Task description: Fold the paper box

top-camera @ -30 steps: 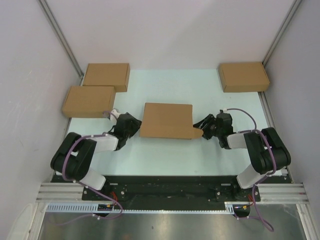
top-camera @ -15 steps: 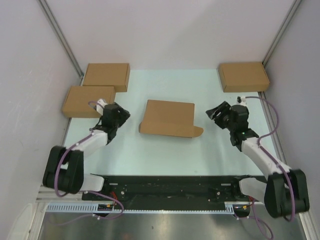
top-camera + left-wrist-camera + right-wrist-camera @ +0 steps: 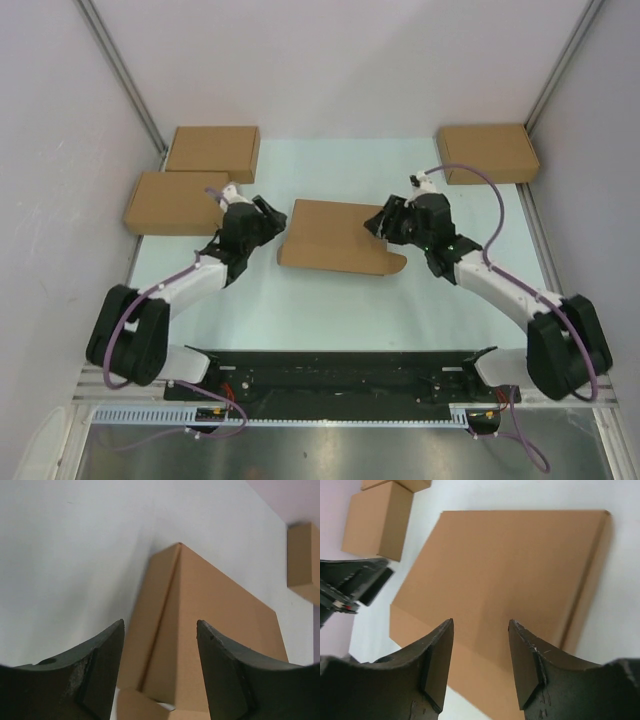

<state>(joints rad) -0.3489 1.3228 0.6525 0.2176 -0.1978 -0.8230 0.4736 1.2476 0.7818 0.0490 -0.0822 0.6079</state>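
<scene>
Left gripper (image 3: 269, 217), right gripper (image 3: 379, 222) gape empty, flanking the paper box (image 3: 335, 235). A one-sided push (near-right tab (image 3: 393, 265) sticking out) could skid it.

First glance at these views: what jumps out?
The paper box lies mid-table, a tab sticking out at its near right corner, with the left gripper and right gripper open on either side. Three closed cardboard boxes sit toward the far edge, two on the left, one on the right.
</scene>
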